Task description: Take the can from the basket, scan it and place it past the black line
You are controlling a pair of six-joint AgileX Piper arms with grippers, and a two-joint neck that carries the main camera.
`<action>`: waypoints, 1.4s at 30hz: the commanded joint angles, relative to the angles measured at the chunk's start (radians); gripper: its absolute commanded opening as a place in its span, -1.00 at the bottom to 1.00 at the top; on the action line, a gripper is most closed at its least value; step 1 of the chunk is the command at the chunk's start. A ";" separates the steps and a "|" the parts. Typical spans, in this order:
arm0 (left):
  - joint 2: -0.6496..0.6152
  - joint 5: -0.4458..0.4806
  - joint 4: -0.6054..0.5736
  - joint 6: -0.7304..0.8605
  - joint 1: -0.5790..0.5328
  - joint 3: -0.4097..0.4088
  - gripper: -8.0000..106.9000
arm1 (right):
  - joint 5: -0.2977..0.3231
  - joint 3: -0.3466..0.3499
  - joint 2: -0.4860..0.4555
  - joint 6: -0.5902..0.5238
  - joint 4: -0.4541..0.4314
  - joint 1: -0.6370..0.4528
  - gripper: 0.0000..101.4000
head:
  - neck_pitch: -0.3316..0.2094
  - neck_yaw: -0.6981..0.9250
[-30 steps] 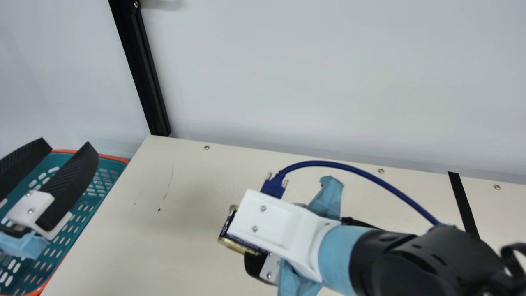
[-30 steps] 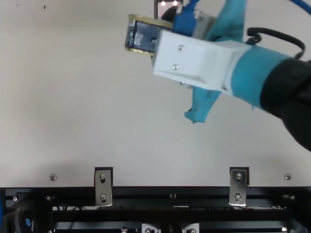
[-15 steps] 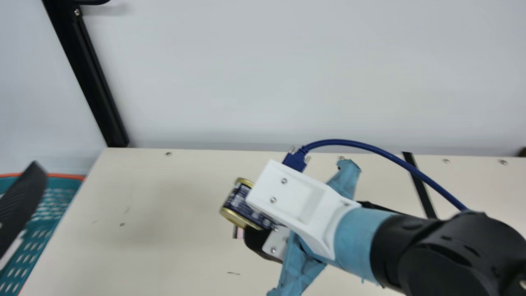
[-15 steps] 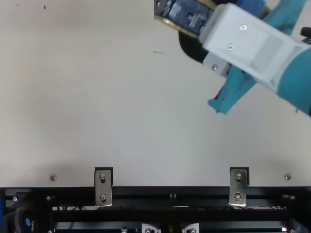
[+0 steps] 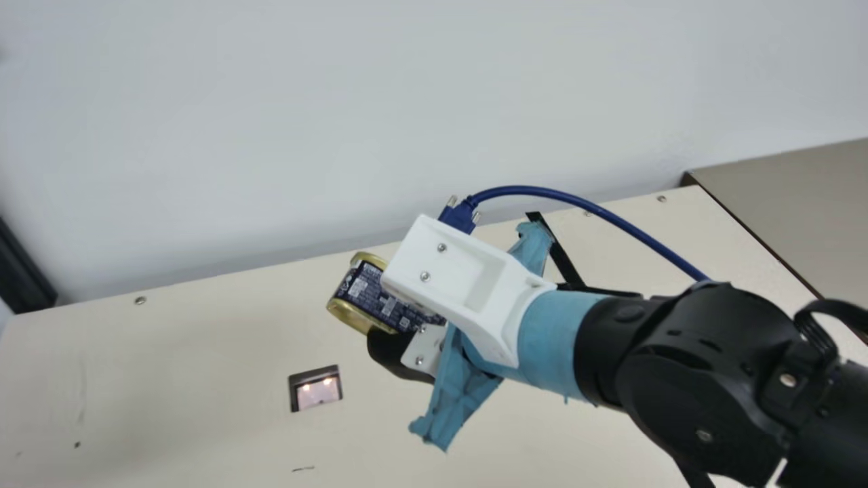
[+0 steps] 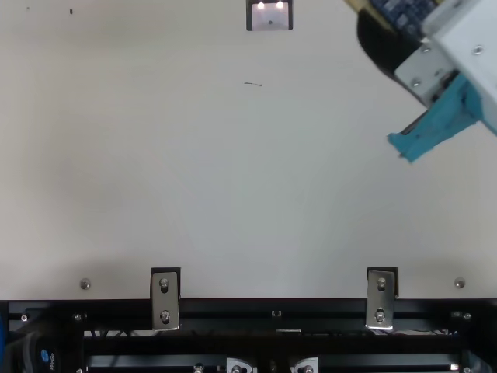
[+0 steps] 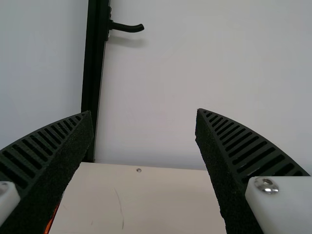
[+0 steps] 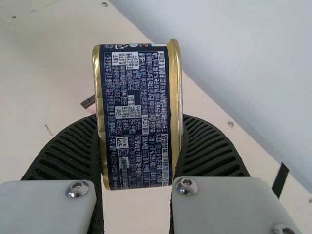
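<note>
In the main view my right gripper [image 5: 407, 325] is shut on the can [image 5: 373, 298], dark blue with gold rims, held tilted above the table. The right wrist view has the can [image 8: 136, 117] pinched between both ribbed fingers of the right gripper [image 8: 138, 146]. At the top view's upper right corner part of the can [image 6: 404, 12] shows. The black line [image 5: 563, 257] lies behind the right gripper in the main view. The scanner window [image 5: 315, 388], lit pink, is set in the table left of the can and nearer the front. My left gripper [image 7: 144, 114] stands open with nothing between its fingers.
A blue cable [image 5: 583, 202] arches over the right arm. The white wall [image 5: 339, 122] rises along the table's back edge. An orange rim [image 7: 50, 224] shows beside a left finger in the left wrist view. Metal brackets [image 6: 165, 299] sit along the table's front edge.
The right arm has carried the can rightward, away from the scanner window, which is now uncovered in the top view. The neck camera has turned to the right, leaving the basket and left gripper outside the main view.
</note>
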 commanded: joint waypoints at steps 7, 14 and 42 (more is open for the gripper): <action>0.000 0.000 0.000 0.000 0.000 0.000 0.71 | -0.006 0.022 -0.040 0.142 -0.118 -0.042 -1.00 | -0.037 -0.161; 0.000 0.000 0.000 0.000 0.000 0.000 0.71 | 0.009 0.043 -0.086 0.234 -0.207 -0.086 -1.00 | -0.037 -0.277; 0.000 0.000 0.000 0.000 0.000 0.000 0.71 | 0.075 0.097 -0.253 0.212 -0.199 -0.358 -1.00 | -0.037 -0.346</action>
